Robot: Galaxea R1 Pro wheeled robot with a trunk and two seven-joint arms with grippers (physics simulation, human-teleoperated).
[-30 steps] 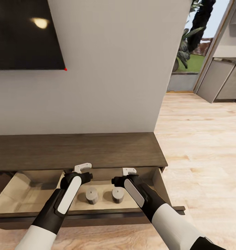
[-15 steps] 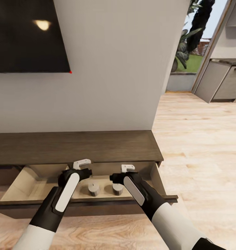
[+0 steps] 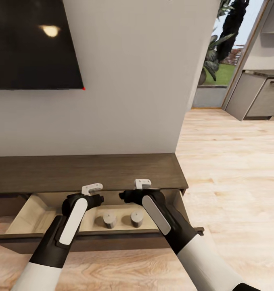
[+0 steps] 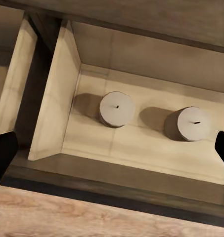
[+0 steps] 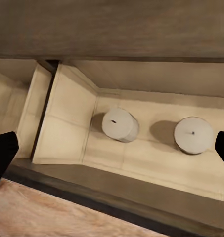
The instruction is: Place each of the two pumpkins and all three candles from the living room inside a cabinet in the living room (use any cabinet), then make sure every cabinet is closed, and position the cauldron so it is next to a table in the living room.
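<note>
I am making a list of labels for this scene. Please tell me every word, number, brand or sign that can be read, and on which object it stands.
There is no readable text. The candles, the cabinet and the dark wall screen carry no words, numbers or brand marks.

Black wall-mounted screen (image 3: pixel 34 44) on pale wall (image 3: pixel 132 81), with a lamp's glare on it. Light wood floor (image 3: pixel 233 169) stretching right toward grey kitchen units (image 3: pixel 258 99). Green plants (image 3: pixel 223 36) beyond the glass opening.
</note>
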